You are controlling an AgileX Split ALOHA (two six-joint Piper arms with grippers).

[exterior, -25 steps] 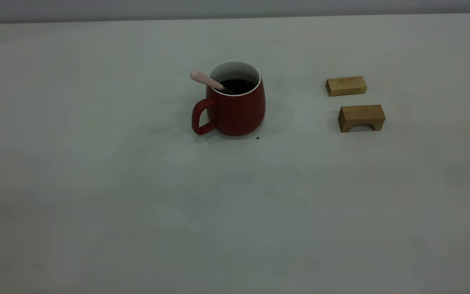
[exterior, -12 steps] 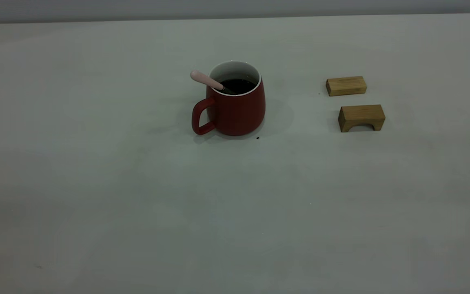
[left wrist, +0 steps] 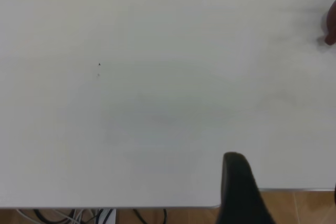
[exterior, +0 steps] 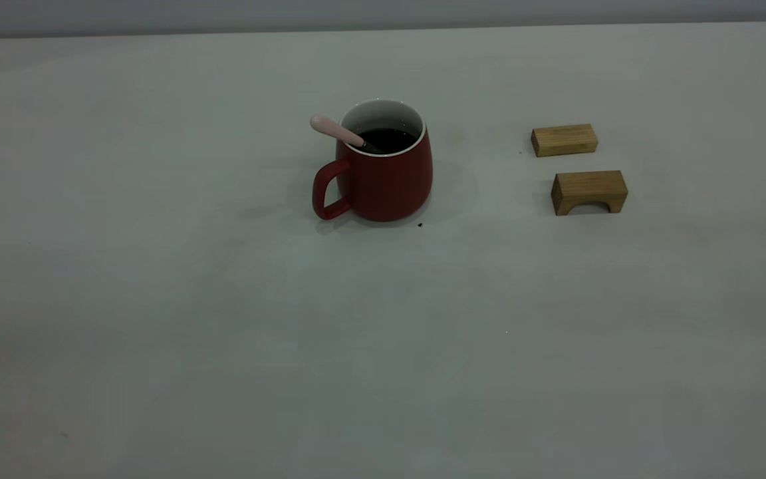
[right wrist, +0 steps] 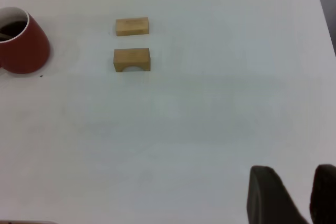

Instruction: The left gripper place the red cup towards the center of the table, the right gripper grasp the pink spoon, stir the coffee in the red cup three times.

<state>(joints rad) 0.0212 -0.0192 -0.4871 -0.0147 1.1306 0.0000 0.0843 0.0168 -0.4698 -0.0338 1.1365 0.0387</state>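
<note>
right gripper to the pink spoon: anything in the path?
Two wooden blocks sit on the table between the right gripper and the red cup, where the pink spoon leans; they are low.

red cup (exterior: 383, 176) upright mid-table, pink spoon (exterior: 338, 131) leaning inside

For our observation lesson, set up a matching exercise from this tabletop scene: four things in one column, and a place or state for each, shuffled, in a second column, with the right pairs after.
Column one:
1. red cup
2. pink spoon
3. arched wooden block
4. plain wooden block

Column two:
A. leans on the rim, bowl end down in the coffee
B. farther of the two blocks in the exterior view
C. stands upright near the table centre, loop handle showing
D. nearer block, with a cut-out under it

Pairs: 1-C, 2-A, 3-D, 4-B
</note>
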